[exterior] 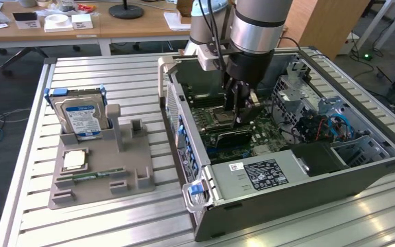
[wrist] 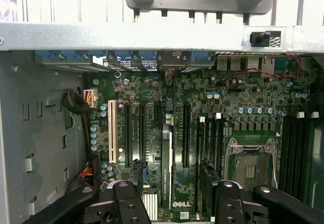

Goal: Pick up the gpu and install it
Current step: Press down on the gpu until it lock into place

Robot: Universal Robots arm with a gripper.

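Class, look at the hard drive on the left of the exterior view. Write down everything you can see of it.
The hard drive is a silver metal block with a blue-and-white label on its broad face. It stands upright on edge in a slot of the grey holder. A blue plastic frame clasps its sides and top. It sits apart from the open computer case, on the exterior view's left, and the holder rests on the slatted metal table.
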